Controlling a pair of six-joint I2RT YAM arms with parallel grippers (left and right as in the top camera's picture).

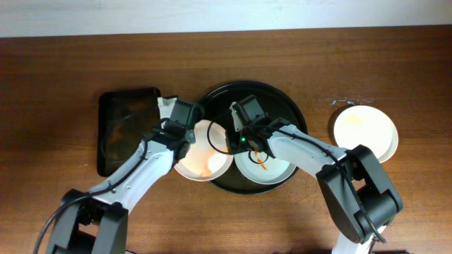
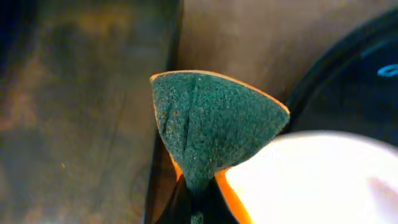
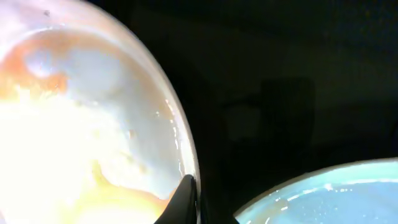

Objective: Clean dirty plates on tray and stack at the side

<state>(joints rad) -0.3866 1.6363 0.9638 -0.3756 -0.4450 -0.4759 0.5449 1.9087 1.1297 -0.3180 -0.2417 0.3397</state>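
A dirty plate [image 1: 206, 156] with orange smears lies over the left rim of the round black tray [image 1: 279, 99]. My right gripper [image 1: 231, 134] is shut on this plate's right rim; the right wrist view shows a finger [image 3: 193, 199] clamped on the smeared plate [image 3: 81, 124]. My left gripper [image 1: 185, 137] is shut on a green sponge with an orange backing [image 2: 211, 124], held just above the plate's left edge [image 2: 323, 180]. A second dirty plate [image 1: 265, 168] with a small orange mark sits on the tray; it also shows in the right wrist view [image 3: 329, 193]. A third, plain white plate [image 1: 366, 130] rests on the table at the right.
A smaller rectangular dark tray [image 1: 127, 127] lies left of the round tray, close beside the left arm, and shows in the left wrist view [image 2: 74, 112]. Brown wooden table [image 1: 70, 63] surrounds everything. Both arms come close together near the tray's left side.
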